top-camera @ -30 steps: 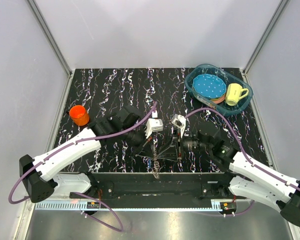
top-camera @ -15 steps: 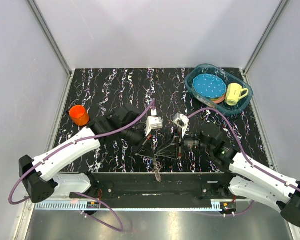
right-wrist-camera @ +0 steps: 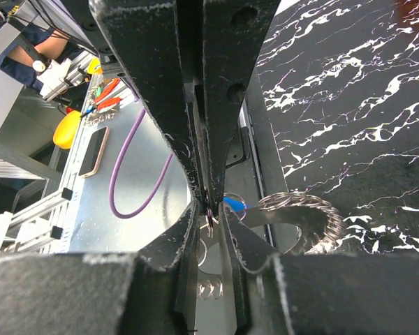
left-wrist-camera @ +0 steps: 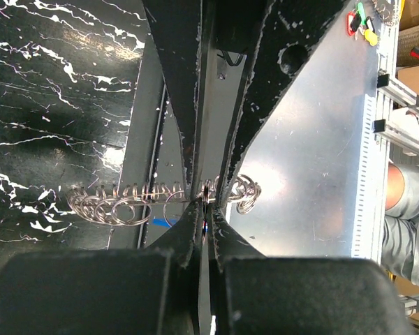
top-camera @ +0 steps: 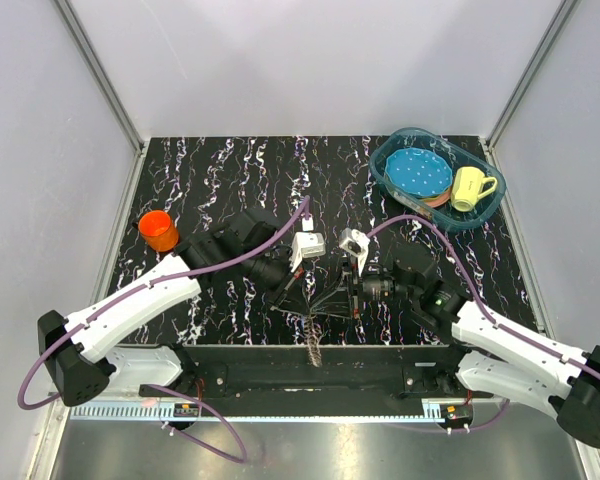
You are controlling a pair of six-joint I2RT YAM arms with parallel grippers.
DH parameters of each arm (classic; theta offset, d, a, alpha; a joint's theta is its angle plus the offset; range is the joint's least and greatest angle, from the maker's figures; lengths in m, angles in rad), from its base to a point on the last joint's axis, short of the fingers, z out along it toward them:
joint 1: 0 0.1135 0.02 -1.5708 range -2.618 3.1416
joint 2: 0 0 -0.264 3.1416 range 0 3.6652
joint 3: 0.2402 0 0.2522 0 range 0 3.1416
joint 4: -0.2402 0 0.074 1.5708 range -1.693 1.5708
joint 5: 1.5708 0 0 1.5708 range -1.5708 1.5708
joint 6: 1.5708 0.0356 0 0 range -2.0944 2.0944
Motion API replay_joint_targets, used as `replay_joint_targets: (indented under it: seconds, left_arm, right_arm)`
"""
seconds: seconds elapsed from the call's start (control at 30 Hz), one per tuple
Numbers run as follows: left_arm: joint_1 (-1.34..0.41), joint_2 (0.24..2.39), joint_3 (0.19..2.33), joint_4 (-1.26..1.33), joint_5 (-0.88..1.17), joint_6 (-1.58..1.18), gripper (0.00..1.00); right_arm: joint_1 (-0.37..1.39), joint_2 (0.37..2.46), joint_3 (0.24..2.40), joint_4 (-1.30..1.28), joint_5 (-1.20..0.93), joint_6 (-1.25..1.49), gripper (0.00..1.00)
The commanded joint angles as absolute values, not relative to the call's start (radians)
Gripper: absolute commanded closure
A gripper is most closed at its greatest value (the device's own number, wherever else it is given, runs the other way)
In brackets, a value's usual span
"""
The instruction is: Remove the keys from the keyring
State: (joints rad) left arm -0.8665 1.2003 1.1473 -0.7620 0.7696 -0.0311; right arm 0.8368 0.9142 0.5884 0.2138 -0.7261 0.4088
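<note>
Spanning left jaws to right jaws: keyring (top-camera: 326, 299), coils (top-camera: 311, 332) dangling.

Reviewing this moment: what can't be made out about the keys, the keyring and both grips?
Top view: the keyring's coils form one silvery tangle, too small to count.
Left wrist view: left gripper pinches the keyring; its own fingers hide the contact point.
Right wrist view: right gripper, shaded by its fingers; it pinches the keyring's wire.
Top view: orange item mostly covered by the plate.
</note>
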Motion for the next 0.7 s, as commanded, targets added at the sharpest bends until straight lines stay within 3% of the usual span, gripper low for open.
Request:
replay_joint_targets:
  seconds: [0.0, 0.33, 0.67]
  left_arm:
    - [-0.862, 1.192, 1.155, -0.701, 0.822, -0.038, 1.00]
    - [-0.861, 1.190, 1.146, -0.703, 0.830, -0.031, 1.00]
    - [-0.861, 1.197, 1.161, -0.710, 0.836, -0.025, 1.00]
  right_arm:
    - [0.834, 0.931, 0.577, 0.276, -0.761, 0.410, 0.79]
    - [0.834, 0.916, 0.575, 0.244, -0.788, 0.382, 0.90]
    - [0.834, 0.931, 0.578, 0.245, -0.799, 0.376, 0.91]
